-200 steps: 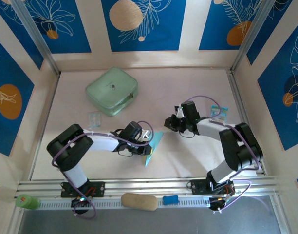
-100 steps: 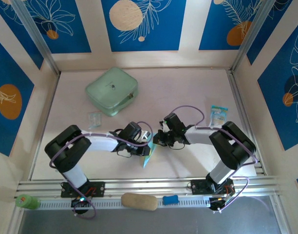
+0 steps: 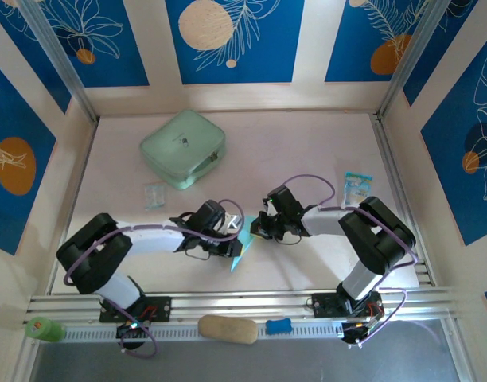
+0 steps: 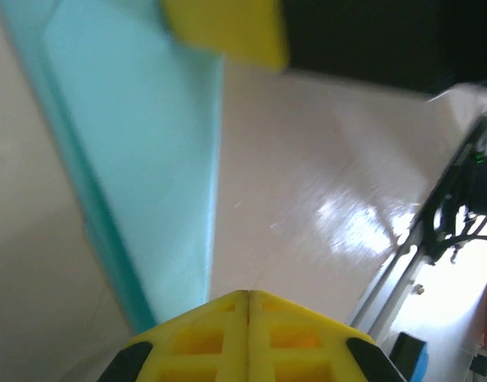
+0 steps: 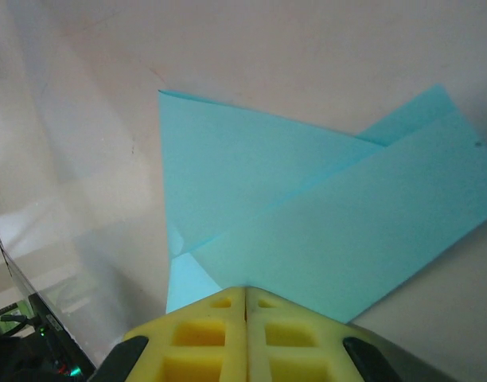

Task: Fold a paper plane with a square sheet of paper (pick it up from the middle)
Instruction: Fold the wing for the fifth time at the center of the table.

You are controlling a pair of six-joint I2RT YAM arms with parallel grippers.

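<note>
Top external shows the half-folded paper plane on the table near the front edge, with the left gripper and right gripper low over it and close enough that they could collide. Left wrist has its jaws together beside the cyan layers, not clamped on them, so a sideways drag could skew the crease. Right wrist likewise shows pads pressed together at the paper's edge, where sliding might crumple or unfold it.
</note>
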